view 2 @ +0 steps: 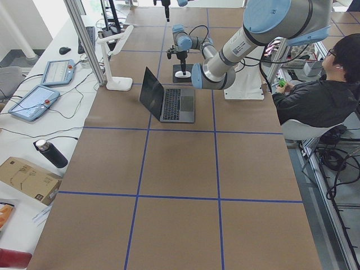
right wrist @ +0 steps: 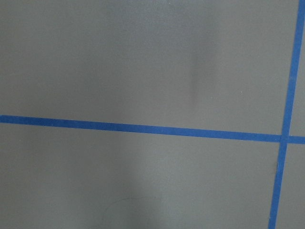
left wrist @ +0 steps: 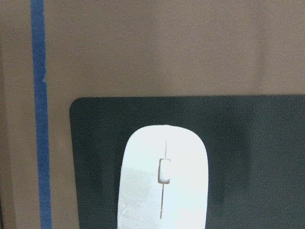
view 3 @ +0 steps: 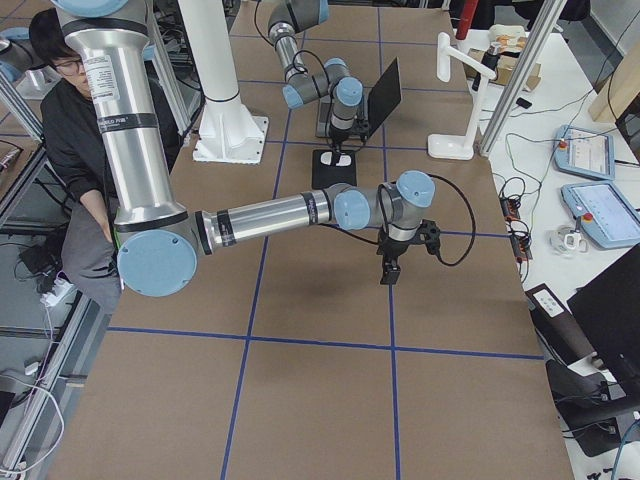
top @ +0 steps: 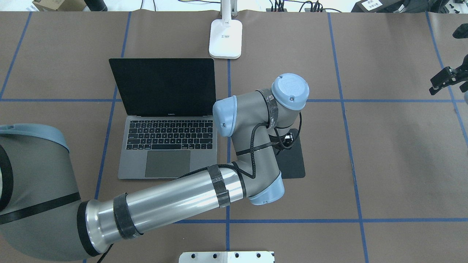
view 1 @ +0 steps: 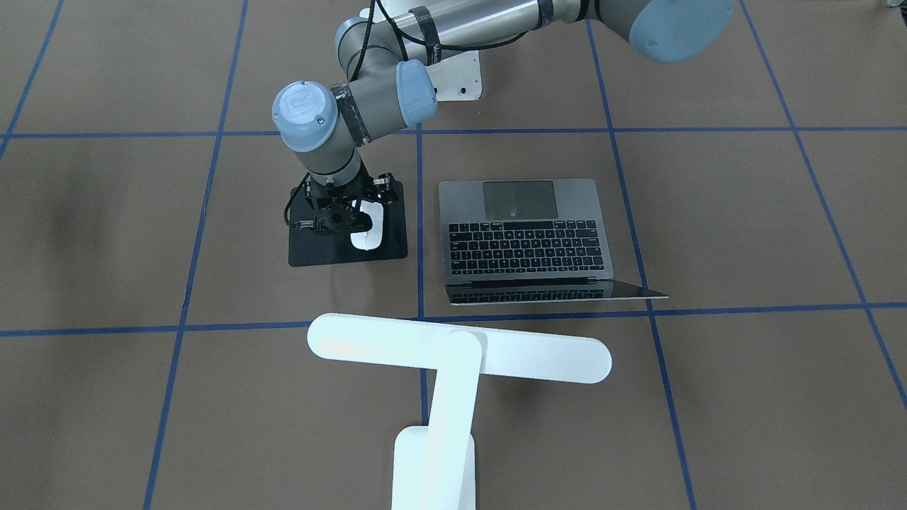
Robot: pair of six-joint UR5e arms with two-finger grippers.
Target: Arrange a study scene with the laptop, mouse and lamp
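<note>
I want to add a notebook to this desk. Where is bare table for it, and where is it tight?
Bare: the table on the robot's right of the mousepad, out to the right gripper, and on its left of the laptop. Tight: the strip between laptop and mousepad, and the mousepad, where the left gripper stands over the mouse.

1. Laptop: matt grey metal body, matt black keys, and a glossy dark screen at its 6 o'clock edge.
2. Mouse: smooth, glossy white plastic.
3. Mat: matt black, finely grained.
4. Lamp: smooth matt white.
5. Table cover: matt brown paper with blue tape.
6. Arm tube: shiny bare metal.
</note>
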